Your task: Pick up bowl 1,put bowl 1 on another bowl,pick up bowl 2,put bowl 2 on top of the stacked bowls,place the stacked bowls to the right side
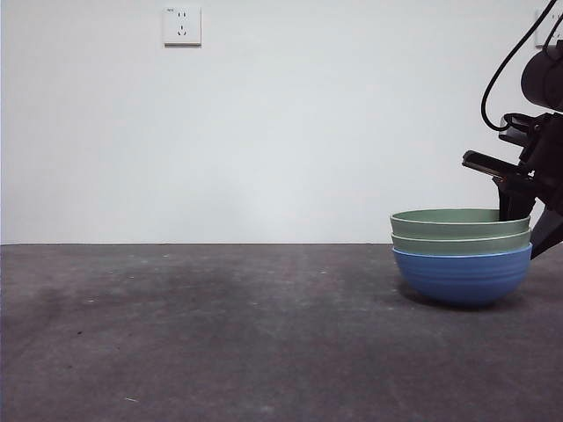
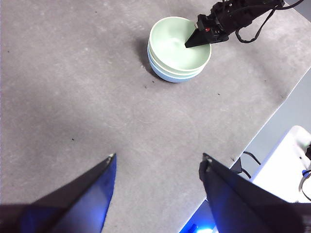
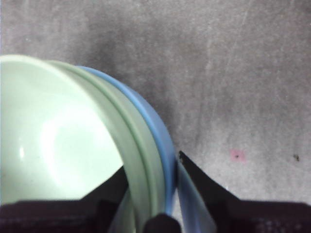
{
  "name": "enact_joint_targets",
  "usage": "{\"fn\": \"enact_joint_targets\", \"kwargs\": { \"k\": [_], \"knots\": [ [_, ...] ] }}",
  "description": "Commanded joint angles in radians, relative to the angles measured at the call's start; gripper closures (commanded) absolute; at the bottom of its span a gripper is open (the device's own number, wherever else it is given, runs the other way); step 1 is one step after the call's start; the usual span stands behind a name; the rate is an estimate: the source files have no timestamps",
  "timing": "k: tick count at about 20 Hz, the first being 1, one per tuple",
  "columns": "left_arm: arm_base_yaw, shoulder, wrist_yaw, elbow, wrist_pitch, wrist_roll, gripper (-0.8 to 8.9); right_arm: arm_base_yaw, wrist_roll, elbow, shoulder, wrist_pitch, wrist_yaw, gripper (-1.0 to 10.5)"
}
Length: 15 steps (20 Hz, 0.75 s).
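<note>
The stacked bowls (image 1: 461, 255) stand on the grey worktop (image 1: 220, 334) toward its right edge in the front view — the blue bowl (image 1: 463, 277) at the bottom, touching the worktop, with two sage-green bowls nested inside it so that only their pale-rimmed upper bands show, the lower green bowl (image 1: 461, 243) just above the blue rim and the top green bowl (image 1: 459, 218) above that. The right gripper (image 1: 519, 220) comes in from the right edge of that view, its dark arm slanting down to the stack's right-hand rim, black cables looping above it. In the right wrist view the right gripper (image 3: 150, 194) straddles the wall of the stack: one jaw lies inside the top green bowl's pale hollow, the other outside against the blue wall, and the nested rims run between them — the jaws are closed onto the stack's wall. From the left wrist view the same black gripper (image 2: 201, 36) reaches into the top bowl at a tilt. The left gripper (image 2: 158, 165) hangs high over bare worktop, well apart from the stack (image 2: 179, 48), looking down on it with its jaws spread wide and nothing between them.
</note>
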Motion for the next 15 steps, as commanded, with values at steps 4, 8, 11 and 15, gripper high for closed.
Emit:
{"fn": "enact_joint_targets", "kwargs": {
  "k": [4,8,11,15],
  "knots": [
    [0.001,0.0,0.0,0.003,0.005,0.003,5.22,0.002,-0.034,-0.006,0.028,-0.002,0.007,7.0],
    [0.001,0.0,0.0,0.003,0.005,0.004,5.22,0.002,-0.034,-0.006,0.025,0.008,0.006,6.8],
    [0.001,0.0,0.0,0.003,0.005,0.004,5.22,0.002,-0.034,-0.006,0.006,0.017,0.006,5.6],
    [0.001,0.0,0.0,0.003,0.005,0.004,5.22,-0.006,-0.034,-0.006,-0.071,-0.003,0.006,5.0]
  ]
}}
